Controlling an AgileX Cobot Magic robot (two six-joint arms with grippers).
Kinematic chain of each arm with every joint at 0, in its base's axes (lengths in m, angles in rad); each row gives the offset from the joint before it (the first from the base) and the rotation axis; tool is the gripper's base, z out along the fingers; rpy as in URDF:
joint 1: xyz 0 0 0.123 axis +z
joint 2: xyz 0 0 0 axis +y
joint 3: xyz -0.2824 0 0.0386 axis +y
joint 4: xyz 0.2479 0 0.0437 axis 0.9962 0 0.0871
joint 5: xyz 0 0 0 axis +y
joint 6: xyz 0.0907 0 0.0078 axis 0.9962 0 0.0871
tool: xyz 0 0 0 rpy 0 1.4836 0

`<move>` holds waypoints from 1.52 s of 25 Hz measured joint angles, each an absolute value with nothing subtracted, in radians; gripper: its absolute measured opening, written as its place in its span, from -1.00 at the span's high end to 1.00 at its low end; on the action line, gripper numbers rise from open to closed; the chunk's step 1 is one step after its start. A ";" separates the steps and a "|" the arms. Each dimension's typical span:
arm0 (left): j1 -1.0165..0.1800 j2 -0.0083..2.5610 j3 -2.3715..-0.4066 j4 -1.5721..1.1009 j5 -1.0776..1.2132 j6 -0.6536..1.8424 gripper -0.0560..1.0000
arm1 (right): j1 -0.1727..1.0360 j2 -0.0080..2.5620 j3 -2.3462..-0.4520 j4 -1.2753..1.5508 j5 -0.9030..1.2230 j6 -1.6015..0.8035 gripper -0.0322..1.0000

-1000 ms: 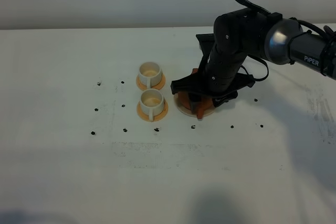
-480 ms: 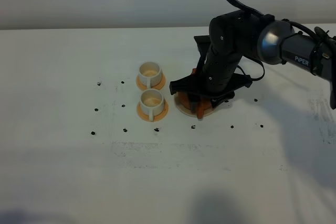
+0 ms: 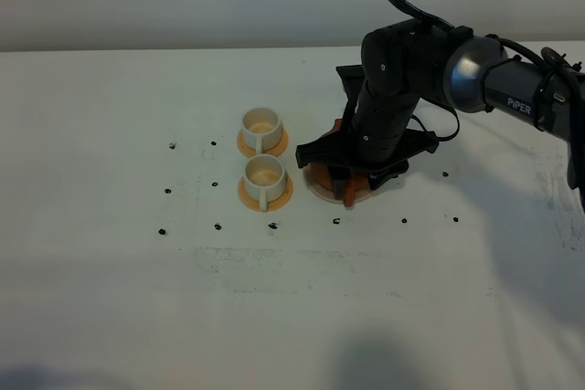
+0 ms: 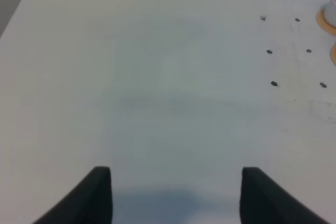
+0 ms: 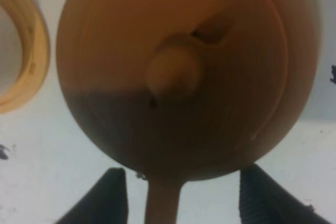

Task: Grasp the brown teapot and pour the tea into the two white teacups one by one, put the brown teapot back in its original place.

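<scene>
item inspected: brown teapot. it sits upright on the cream disc, its home spot, with the lid knob on top. the right gripper hangs directly over the teapot with its jaws apart. one jaw is on each side of the stubby side handle, a gap shows on both sides, and nothing is clamped. judgement: this straddle suits a grasp by the handle, since the round body looks too wide to pinch. a release would look the same, and the pictures do not settle which it is. the left gripper also has its jaws apart and holds nothing. it is over bare counter, well apart from the teapot — parked out of the working arm's way, i judge.

count: one teapot, one cream disc, two white teacups, two orange coasters.
- the farther teacup and the nearer teacup both stand upright, left of the teapot in the high view — near enough for a short pouring swing.
- one orange coaster lies under the farther teacup, the other coaster under the nearer.
- whether the cups hold tea cannot be told.
</scene>
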State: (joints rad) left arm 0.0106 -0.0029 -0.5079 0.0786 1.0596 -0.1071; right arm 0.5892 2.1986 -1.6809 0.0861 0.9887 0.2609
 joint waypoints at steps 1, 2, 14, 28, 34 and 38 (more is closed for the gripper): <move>0.011 -0.003 -0.508 0.079 1.060 -0.107 -0.06 | 0.589 2.199 -1.681 0.085 0.990 0.257 0.02; 0.011 -0.003 -0.508 0.079 1.060 -0.107 -0.06 | 0.589 2.199 -1.681 0.084 0.991 0.251 0.05; 0.011 -0.003 -0.508 0.079 1.060 -0.107 -0.06 | 0.589 2.199 -1.681 0.091 0.992 0.105 0.70; 0.011 -0.003 -0.508 0.079 1.060 -0.107 -0.06 | 0.589 2.194 -1.681 0.068 0.989 0.081 0.70; 0.011 -0.003 -0.508 0.079 1.060 -0.107 -0.06 | 0.589 2.165 -1.681 0.042 0.997 0.068 0.70; 0.011 -0.002 -0.508 0.079 1.060 -0.107 -0.06 | 0.589 2.152 -1.681 0.036 1.000 0.051 0.70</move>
State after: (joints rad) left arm 0.0106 -0.0020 -0.5079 0.0786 1.0596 -0.1071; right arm 0.5892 2.1520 -1.6809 0.0356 1.0004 0.0514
